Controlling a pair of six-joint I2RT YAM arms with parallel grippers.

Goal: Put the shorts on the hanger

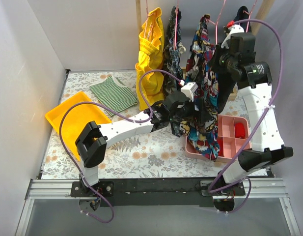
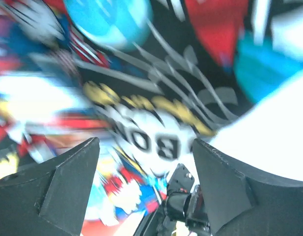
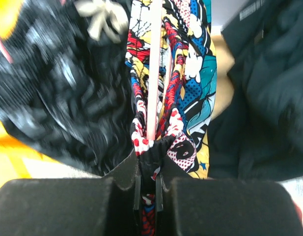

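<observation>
The comic-print shorts (image 1: 203,93) hang from the rail at the back, draped over the pink wire hanger (image 1: 220,22). My right gripper (image 1: 224,55) is up at the top of the shorts. In the right wrist view it (image 3: 149,164) is shut on the bunched waistband of the shorts (image 3: 190,73), with the pink hanger wire (image 3: 153,69) running straight up from the jaws. My left gripper (image 1: 184,107) is at the lower part of the shorts. In the left wrist view it (image 2: 146,169) is open, with the blurred print of the shorts (image 2: 156,113) filling the view beyond its fingers.
A plain yellow garment (image 1: 150,54) and a dark patterned garment (image 1: 173,49) hang to the left of the shorts, and a black one (image 1: 229,93) to the right. A pink compartment tray (image 1: 230,123) lies below. A yellow tray (image 1: 75,120) and green striped cloth (image 1: 114,93) lie left.
</observation>
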